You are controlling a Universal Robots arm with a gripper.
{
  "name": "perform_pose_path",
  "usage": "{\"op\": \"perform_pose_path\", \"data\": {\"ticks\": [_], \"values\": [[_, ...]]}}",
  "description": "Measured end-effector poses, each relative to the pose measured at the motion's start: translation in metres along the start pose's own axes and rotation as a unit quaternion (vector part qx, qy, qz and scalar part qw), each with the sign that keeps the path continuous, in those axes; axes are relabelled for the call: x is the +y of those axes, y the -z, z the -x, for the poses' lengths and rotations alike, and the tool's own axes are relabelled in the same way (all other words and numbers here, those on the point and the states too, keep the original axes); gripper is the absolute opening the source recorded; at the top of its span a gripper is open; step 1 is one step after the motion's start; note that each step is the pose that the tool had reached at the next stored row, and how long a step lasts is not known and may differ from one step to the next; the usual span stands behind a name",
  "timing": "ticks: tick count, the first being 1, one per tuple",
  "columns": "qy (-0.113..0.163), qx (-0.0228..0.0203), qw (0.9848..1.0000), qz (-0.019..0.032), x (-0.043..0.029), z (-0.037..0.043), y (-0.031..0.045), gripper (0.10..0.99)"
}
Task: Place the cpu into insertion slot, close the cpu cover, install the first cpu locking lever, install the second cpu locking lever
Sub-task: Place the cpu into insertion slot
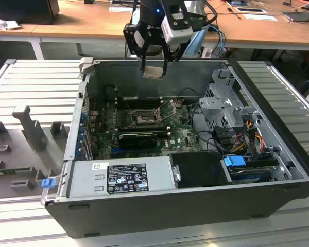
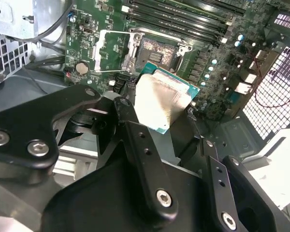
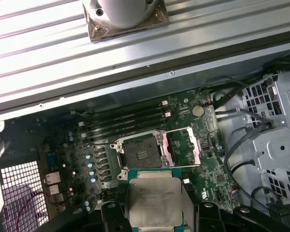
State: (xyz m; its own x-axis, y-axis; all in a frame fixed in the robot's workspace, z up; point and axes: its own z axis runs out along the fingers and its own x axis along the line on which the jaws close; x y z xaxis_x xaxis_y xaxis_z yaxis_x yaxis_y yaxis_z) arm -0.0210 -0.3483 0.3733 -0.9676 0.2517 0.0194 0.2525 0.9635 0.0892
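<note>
Pale wooden desks (image 1: 67,20) stand behind a grey ribbed metal table (image 1: 36,82). On the table rests a black open-sided computer case (image 1: 159,206) with a green motherboard (image 1: 185,135) flat on its floor.

In the exterior view, the black two-fingered gripper (image 1: 154,68) hangs above the case's far wall. Its fingers are clamped on two opposite edges of the cpu (image 1: 154,71), a small flat square chip with a dull silver-grey metal top on a green base. The chip is held clear of the board, well apart from the socket below.

In the first wrist view the cpu (image 3: 154,200) sits roughly level with its metal top facing up. Its sides look equal, and its edges are roughly squared to the socket frame.

The insertion slot (image 3: 139,151), a square black-framed socket with a dark pin field, lies uncovered. The cpu cover (image 3: 181,146), a thin silver metal frame with a large square window, is swung open and lies just beside the slot. Long black memory slots (image 3: 125,123) run along the slot's other side.
</note>
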Motion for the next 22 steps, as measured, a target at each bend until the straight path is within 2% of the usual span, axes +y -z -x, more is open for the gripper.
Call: {"op": "perform_pose_path", "data": {"ticks": [3,10,22], "values": [[-0.012,-0.0011,0.9999,0.0003,-0.0001,-0.0003,-0.0002,0.529],[-0.019,-0.0017,0.9998,0.0004,-0.0005,-0.0017,-0.0004,0.529],[-0.046,-0.0042,0.9989,0.001,-0.0005,-0.0018,-0.0006,0.529]]}}
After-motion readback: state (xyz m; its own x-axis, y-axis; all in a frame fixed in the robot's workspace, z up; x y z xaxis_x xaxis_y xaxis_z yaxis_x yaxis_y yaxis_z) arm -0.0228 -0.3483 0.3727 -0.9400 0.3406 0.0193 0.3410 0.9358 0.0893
